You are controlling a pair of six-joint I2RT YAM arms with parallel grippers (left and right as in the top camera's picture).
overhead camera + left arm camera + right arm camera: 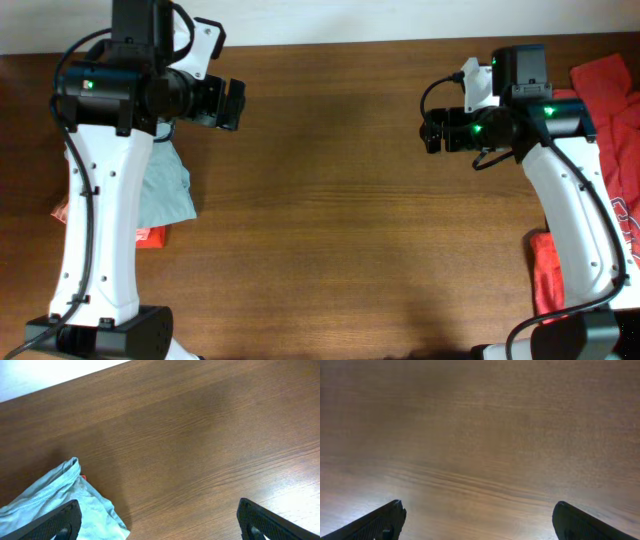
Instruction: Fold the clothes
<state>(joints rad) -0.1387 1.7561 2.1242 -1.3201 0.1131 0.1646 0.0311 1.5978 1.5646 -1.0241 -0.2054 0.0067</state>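
A pale grey-blue T-shirt (165, 185) lies bunched at the left of the table, partly under my left arm; in the left wrist view its edge (55, 497) shows at the lower left. My left gripper (232, 105) hangs above bare wood just right of that shirt, open, with nothing between its fingers (62, 522). At the right edge lie coral-red shirts (610, 80), one with white print (625, 215), and a red piece (545, 275) lower down. My right gripper (432, 132) hovers left of them, open and empty (477, 509), over bare wood only.
The brown wooden table (330, 220) spans the whole view, with a pale wall strip along its far edge. A red cloth (150, 237) peeks out from under the grey-blue shirt. Both arm bases stand at the near edge.
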